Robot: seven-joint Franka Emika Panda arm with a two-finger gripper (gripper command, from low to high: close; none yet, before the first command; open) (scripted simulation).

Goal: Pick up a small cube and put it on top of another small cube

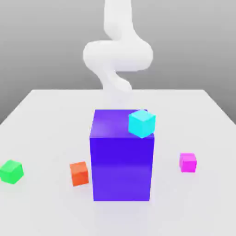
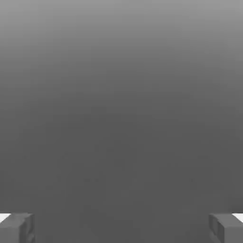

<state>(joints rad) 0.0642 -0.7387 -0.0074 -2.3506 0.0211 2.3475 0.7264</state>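
The small magenta cube is a plain, evenly coloured block with no markings, its top face a little lighter than the sides that face the camera. It sits flat on the pale bench, on the exterior view's right, near the big purple block but clear of it, with bare surface between the two. It is far smaller than that block.

The purple block stands upright in the middle of the bench. A cyan cube shows at its top corner on the exterior view's right, turned on a slant; whether it rests on the block's top or hangs just off its edge cannot be told. An orange-red cube lies on the bench just beside the block on the exterior view's left, slightly rotated. A green cube lies well apart, near the bench's edge on that same side.

The white arm rises behind the purple block, its links curving in a bend above the far side of the bench, well away from the magenta cube.

In the hand view the gripper has its two grey fingertips at opposite edges, so the jaws stand wide open with nothing between them.
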